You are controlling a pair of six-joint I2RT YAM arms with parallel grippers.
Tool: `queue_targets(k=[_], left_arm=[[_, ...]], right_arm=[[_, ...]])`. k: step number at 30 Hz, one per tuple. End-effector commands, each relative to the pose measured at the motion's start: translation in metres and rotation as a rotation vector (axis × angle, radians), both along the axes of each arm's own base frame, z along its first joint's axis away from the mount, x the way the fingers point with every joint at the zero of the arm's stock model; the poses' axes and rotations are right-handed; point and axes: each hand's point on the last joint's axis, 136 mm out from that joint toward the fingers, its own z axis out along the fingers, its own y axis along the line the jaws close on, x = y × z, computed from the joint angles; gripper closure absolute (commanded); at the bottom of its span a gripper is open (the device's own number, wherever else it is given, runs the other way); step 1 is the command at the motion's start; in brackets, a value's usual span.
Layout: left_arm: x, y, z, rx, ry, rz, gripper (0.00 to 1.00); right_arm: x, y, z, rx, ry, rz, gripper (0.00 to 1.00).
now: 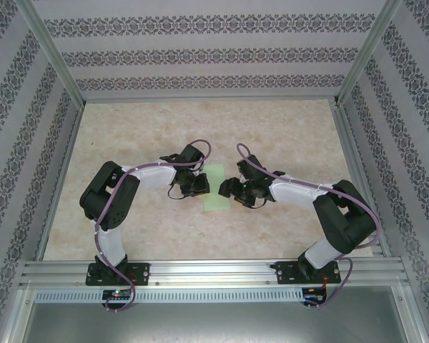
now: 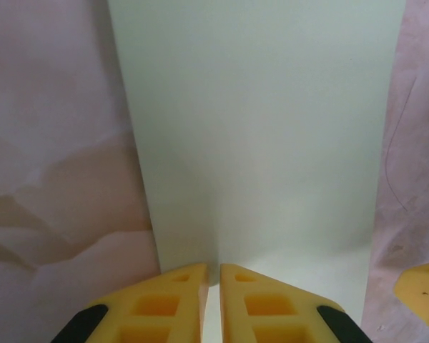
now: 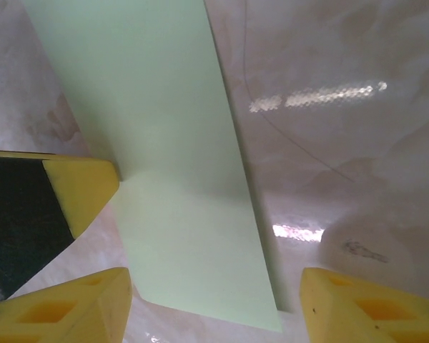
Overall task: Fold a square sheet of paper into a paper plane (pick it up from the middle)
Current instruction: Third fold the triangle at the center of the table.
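Now | paper (image 1: 216, 189) laid between pincers, long axis near-to-far | left pincer (image 2: 213, 268) closed on its edge | right pincer (image 3: 214, 275) held wide, empty

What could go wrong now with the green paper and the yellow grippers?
1. The left gripper pinches the paper at just one edge, and the sheet looks slightly lifted there. A pull might crease or tear it.
2. The right gripper stands open astride the paper's near corner. Closing there might crumple it.
3. The table looks shiny, so the paper could slide crooked.
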Motion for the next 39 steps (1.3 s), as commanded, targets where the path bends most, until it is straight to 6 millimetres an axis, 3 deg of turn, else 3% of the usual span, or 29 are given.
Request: queue_targets(k=[1,21,29,39], left_arm=[[-0.018,0.021,-0.028,0.120,0.074,0.002,0.85],[-0.021,0.023,-0.036,0.132,0.103,0.013,0.86],[-0.022,0.025,-0.037,0.135,0.103,0.018,0.86],[-0.023,0.025,-0.034,0.131,0.098,0.023,0.86]], right_arm=[[0.001,0.011,0.005,0.024,-0.008,0.043,0.37],[-0.023,0.017,-0.011,0.004,0.042,0.188,0.43],[-0.024,0.031,-0.003,0.114,0.025,0.180,0.47],[-0.012,0.028,0.011,0.241,-0.045,0.039,0.51]])
